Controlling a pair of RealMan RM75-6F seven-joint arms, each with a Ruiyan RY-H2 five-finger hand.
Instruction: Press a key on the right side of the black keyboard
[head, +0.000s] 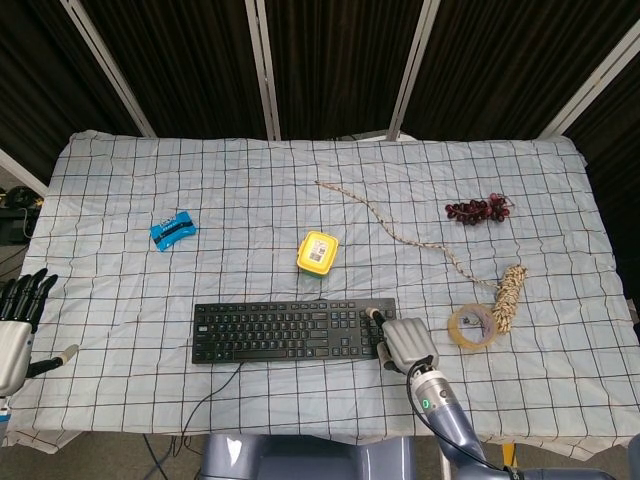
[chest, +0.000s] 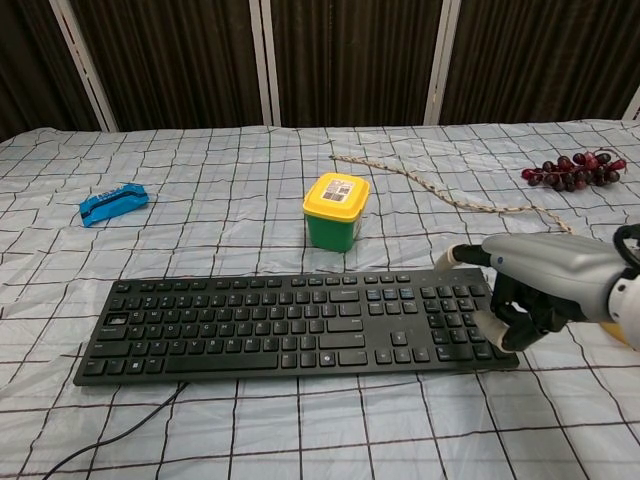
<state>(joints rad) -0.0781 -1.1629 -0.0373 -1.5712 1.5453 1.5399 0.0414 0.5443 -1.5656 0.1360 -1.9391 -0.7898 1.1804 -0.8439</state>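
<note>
Keyboard lies near the front edge of the table, and my right hand is at its right end.

In the chest view I see the right hand over the right edge of the keyboard, beside the number pad; most fingers are curled in under the palm, one finger points to the left above the top right corner, and one pale fingertip touches or nearly touches the outer keys, I cannot tell which. My left hand is at the left table edge, well apart from the keyboard, fingers straight and a little spread, holding nothing. Behind the keyboard stands a yellow-lidded green container. A tape roll lies just right of the right hand.
</note>
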